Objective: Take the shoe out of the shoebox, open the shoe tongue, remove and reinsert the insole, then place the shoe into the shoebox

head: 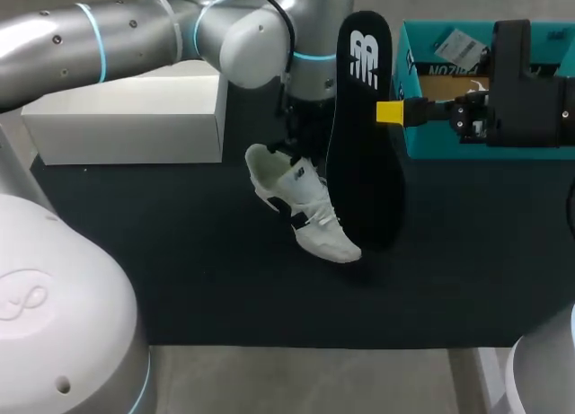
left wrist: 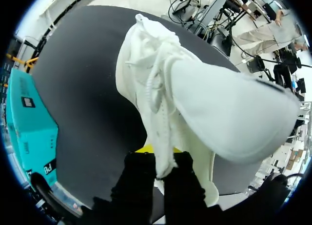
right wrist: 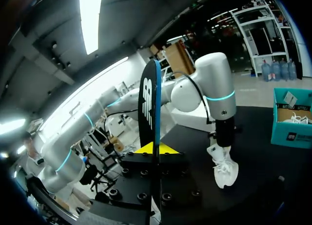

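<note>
White laced shoe [head: 310, 212] toe-down; black insole [head: 359, 162] upright in right claw [head: 388, 113]

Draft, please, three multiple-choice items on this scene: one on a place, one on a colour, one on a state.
1. Where is the insole?
A. Lying flat.
B. In the right gripper, upright beside the shoe.
C. Inside the shoe.

2. What colour is the shoebox?
A. Teal.
B. Red.
C. Black.

3. The left gripper is:
A. open.
B. shut on the shoe.
C. out of view.

Answers: 1 B, the right gripper pinches the insole's edge; 2 A, the walls show teal; 3 B, the shoe's fabric is clamped in it.
</note>
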`<state>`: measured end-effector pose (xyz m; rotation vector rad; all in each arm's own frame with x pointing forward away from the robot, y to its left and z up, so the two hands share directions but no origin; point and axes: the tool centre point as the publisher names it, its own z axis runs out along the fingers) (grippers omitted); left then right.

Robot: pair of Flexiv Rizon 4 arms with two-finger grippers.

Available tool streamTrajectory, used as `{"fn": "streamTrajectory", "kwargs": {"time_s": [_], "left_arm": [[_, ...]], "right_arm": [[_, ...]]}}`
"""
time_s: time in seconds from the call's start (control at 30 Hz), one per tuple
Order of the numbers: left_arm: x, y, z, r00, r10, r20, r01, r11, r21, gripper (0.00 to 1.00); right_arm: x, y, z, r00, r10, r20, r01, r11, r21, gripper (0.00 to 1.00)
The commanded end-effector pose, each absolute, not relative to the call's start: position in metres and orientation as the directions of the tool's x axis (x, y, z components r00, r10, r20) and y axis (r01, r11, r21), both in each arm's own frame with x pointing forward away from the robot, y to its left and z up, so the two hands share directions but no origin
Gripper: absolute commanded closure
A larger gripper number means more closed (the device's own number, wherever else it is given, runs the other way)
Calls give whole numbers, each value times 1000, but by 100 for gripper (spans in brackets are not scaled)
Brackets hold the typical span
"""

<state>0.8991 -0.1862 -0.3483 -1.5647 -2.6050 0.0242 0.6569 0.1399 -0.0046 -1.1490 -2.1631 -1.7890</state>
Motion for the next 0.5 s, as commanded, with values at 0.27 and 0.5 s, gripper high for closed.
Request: {"fn": "streamTrajectory", "kwargs": {"time_s": [0.27,0.5], "left_arm": [[902,-183,-350,-225,973,51,962,230,-149,100],[903,-198,-344,21,984,175,998,-11,-58,100]], "right_arm": [[659,144,-6,-707,476,523,603,18,798,100],[659,144,-6,-707,476,523,603,18,798,100]]}}
